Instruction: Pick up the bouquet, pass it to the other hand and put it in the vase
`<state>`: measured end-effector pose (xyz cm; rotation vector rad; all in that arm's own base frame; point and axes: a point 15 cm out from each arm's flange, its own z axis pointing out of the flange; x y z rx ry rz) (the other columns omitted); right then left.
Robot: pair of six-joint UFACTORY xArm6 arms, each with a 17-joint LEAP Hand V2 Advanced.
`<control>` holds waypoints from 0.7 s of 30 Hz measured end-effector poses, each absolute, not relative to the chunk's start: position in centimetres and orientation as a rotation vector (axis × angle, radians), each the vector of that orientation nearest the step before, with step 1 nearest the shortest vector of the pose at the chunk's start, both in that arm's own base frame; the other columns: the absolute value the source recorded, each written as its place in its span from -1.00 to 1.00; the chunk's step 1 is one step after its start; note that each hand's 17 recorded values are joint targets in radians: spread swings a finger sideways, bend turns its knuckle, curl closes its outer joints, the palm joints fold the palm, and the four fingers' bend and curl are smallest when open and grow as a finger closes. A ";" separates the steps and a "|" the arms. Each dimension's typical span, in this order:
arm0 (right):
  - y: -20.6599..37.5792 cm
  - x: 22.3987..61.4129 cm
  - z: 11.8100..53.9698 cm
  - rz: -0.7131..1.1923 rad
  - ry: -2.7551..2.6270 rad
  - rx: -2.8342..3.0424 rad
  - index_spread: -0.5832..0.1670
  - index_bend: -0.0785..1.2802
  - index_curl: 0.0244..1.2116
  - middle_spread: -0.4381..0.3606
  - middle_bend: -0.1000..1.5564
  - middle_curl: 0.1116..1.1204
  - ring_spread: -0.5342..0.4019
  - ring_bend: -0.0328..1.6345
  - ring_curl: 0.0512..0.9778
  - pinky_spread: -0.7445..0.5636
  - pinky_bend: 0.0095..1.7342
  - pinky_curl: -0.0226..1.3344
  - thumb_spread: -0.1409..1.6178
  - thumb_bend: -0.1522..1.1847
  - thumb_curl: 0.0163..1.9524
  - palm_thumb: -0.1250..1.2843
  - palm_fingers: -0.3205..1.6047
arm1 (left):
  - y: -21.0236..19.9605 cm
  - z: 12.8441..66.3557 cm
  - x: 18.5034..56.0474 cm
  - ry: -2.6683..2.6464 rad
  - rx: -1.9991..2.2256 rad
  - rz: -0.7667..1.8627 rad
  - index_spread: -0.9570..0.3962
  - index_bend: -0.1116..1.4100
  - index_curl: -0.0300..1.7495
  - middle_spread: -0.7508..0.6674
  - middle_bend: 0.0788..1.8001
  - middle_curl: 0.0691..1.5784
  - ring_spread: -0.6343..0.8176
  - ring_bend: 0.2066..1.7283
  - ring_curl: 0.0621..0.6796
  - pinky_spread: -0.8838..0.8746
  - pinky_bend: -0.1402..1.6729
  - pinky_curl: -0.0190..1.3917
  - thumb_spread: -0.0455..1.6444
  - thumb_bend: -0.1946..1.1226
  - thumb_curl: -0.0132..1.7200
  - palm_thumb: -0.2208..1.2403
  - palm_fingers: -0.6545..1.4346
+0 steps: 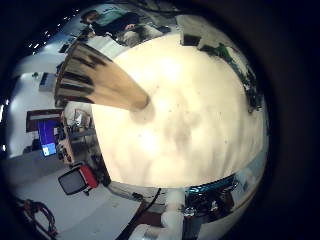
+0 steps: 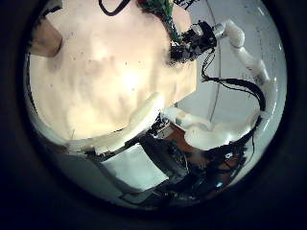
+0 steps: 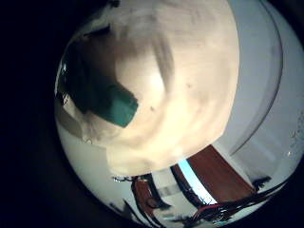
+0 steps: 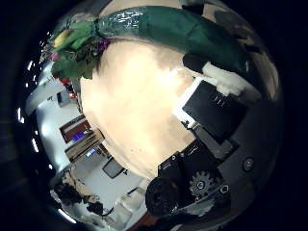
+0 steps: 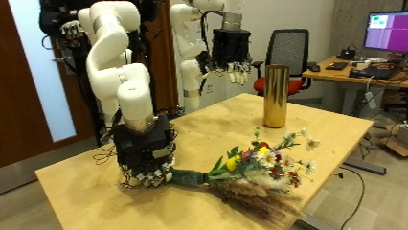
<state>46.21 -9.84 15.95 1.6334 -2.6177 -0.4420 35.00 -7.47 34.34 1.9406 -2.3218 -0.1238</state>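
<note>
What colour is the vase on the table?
Gold; the vase shows best in the outside view.

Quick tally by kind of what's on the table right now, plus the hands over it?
Bouquet: 1
Gold vase: 1
Hands: 2, right hand at the bouquet's green stem wrap, left hand raised near the vase
Total: 4

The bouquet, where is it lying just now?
In the outside view the bouquet lies flat on the wooden table, stem end at the right robot hand, flowers pointing away, with the tall gold vase standing farther back.
</note>
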 end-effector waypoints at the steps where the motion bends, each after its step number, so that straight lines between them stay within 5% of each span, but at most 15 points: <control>1: -10.3 46.7 16.2 -0.409 -2.643 1.636 -0.71 0.30 0.61 -0.63 0.46 0.48 -0.41 0.64 0.18 -0.37 0.61 -0.19 0.12 -0.77 -0.40 0.63 0.53 | -7.5 34.3 35.0 -2.321 1.940 -0.126 0.39 -0.61 -0.46 0.08 -0.83 -0.51 0.05 -0.50 -0.83 0.05 -0.50 -0.51 0.36 -0.74 -0.68 -0.29 0.04; 12: -10.7 47.3 21.7 -0.250 -2.813 1.737 -0.53 0.43 0.85 -0.39 0.64 0.56 -0.32 0.72 0.34 -0.19 0.63 -0.02 -0.02 -0.73 -0.23 0.93 0.47 | -7.4 34.5 34.9 -2.319 1.945 -0.123 0.39 -0.62 -0.46 0.07 -0.82 -0.50 0.04 -0.50 -0.84 0.04 -0.49 -0.51 0.36 -0.74 -0.68 -0.29 0.05; 21: -6.7 45.2 27.3 -0.556 -2.882 1.944 -0.44 0.46 0.90 -0.32 0.67 0.53 -0.28 0.74 0.37 -0.19 0.56 0.07 -0.25 -0.79 -0.12 0.92 0.47 | -6.8 35.3 34.6 -2.313 1.971 -0.106 0.39 -0.61 -0.46 0.06 -0.82 -0.50 0.03 -0.49 -0.83 0.04 -0.48 -0.52 0.36 -0.74 -0.68 -0.29 0.05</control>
